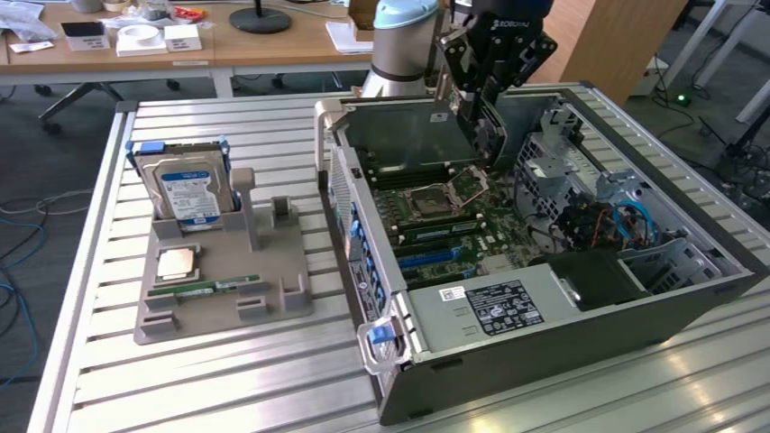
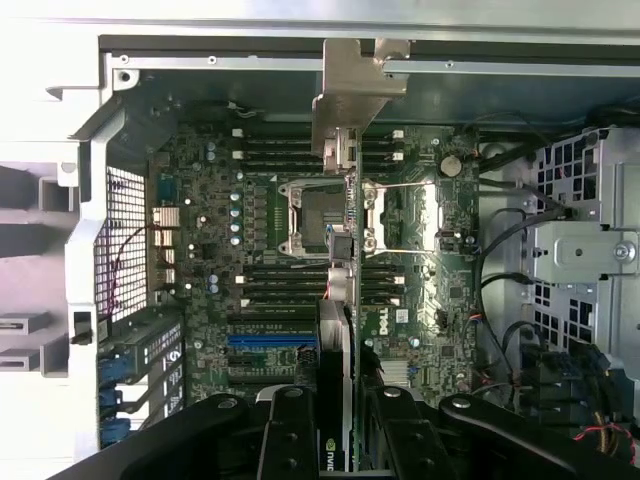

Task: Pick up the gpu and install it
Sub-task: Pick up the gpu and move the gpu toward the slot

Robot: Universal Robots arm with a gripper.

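gpu [image 2: 345,270]: green circuit board, bare silver metal end bracket. Computer case [image 1: 542,343]: matt grey metal. Table [image 1: 241,379]: ribbed bright metal slats. Parts holder [image 1: 229,311]: matt grey plastic. Far desk [image 1: 265,45]: smooth wood.

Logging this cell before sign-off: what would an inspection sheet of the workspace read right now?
Surface: slatted metal table carrying an open computer case and a grey holder.
Job's things: gpu held edge-on over the motherboard, not in a slot.
Clutter: hard drive, CPU and RAM stick on the holder.
Grippers: end effector shut on the gpu.
Cables: blue cables inside the case; floor cables.
Surroundings: wooden desks behind.
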